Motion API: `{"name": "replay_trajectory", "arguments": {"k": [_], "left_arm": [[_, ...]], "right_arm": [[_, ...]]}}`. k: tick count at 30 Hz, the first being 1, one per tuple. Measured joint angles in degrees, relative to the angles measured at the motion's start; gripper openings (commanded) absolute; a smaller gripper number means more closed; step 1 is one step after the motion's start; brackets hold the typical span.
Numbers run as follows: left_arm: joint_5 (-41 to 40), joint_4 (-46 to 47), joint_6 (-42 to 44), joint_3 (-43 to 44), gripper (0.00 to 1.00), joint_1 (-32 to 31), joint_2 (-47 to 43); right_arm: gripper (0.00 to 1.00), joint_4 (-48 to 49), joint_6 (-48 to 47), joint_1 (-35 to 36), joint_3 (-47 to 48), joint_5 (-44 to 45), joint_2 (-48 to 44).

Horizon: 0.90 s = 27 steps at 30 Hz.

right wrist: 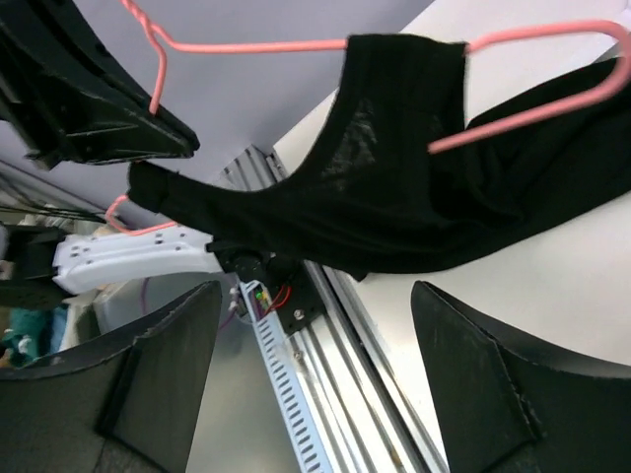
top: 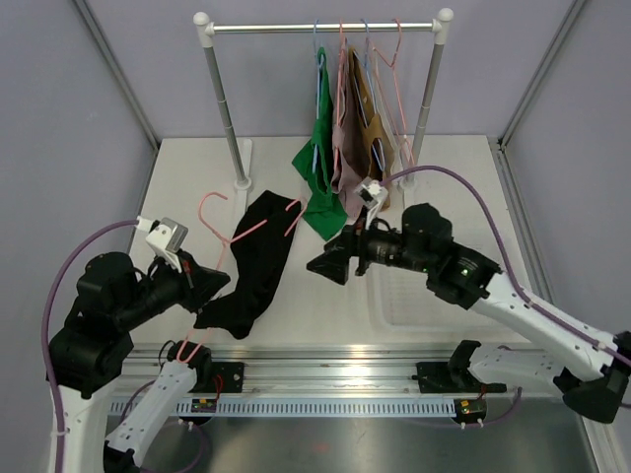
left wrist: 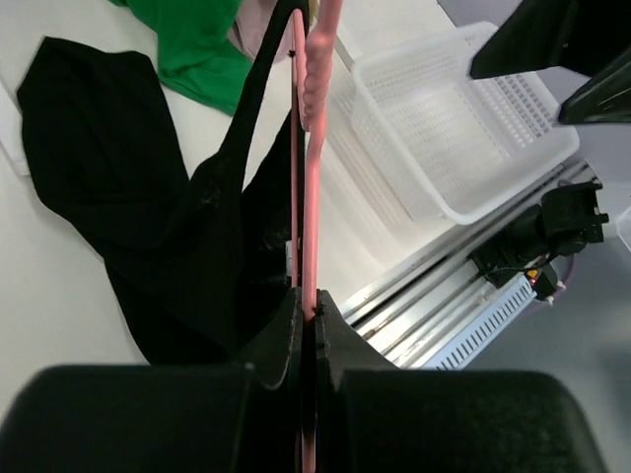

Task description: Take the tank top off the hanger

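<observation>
A black tank top [top: 251,266] hangs on a pink wire hanger [top: 250,230] and trails onto the white table at the left. My left gripper [top: 202,286] is shut on the hanger's shoulder wire; the left wrist view shows the pink wire [left wrist: 314,148] pinched between the jaws [left wrist: 310,310] with the black cloth [left wrist: 148,197] beside it. My right gripper [top: 325,264] is open and empty, just right of the top and apart from it. In the right wrist view the top [right wrist: 414,187] drapes on the hanger [right wrist: 532,108] beyond the spread fingers [right wrist: 315,365].
A clothes rack [top: 325,28] at the back holds a green garment [top: 320,168] and brownish ones on hangers. A white mesh basket [left wrist: 463,128] sits on the table's right part. The aluminium rail [top: 325,379] runs along the near edge.
</observation>
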Motion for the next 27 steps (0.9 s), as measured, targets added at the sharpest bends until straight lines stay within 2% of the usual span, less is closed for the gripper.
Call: {"name": "replay_trajectory", "arguments": {"k": [5, 11, 13, 15, 16, 18, 19, 22, 24, 27], "left_arm": [[2.6, 0.9, -0.9, -2.4, 0.0, 0.0, 0.8], [5.0, 2.2, -1.4, -4.8, 0.0, 0.0, 1.6], [5.5, 2.3, -1.4, -5.3, 0.0, 0.0, 1.6], [5.7, 2.5, -1.4, -5.6, 0.0, 0.0, 1.6], [5.8, 2.6, -1.4, -5.7, 0.0, 0.0, 1.6], [5.9, 2.8, -1.4, -5.9, 0.0, 0.0, 1.6], [5.9, 2.9, -1.4, -6.0, 0.0, 0.0, 1.6], [5.1, 3.0, -1.4, -6.0, 0.0, -0.1, 1.6], [3.6, 3.0, -1.3, -6.0, 0.0, -0.1, 1.6], [2.0, 3.0, -1.3, -6.5, 0.0, -0.1, 1.6]], "right_arm": [[0.77, 7.8, -2.3, 13.0, 1.3, 17.9, 10.7], [0.68, 13.5, -4.7, 16.3, 3.4, 31.7, 20.8], [0.57, 14.4, -5.3, 16.4, 3.8, 34.8, 22.1], [0.52, 15.4, -6.0, 16.5, 4.2, 37.4, 23.1], [0.41, 15.8, -6.3, 16.5, 4.3, 38.4, 23.3], [0.27, 16.1, -7.1, 16.5, 4.6, 40.5, 23.7], [0.16, 16.2, -7.5, 16.5, 4.9, 41.5, 23.9], [0.11, 16.5, -8.3, 16.6, 5.3, 44.1, 24.2], [0.0, 16.5, -9.0, 16.6, 5.3, 45.7, 24.2], [0.0, 16.4, -9.9, 16.6, 5.0, 48.5, 23.7]]}}
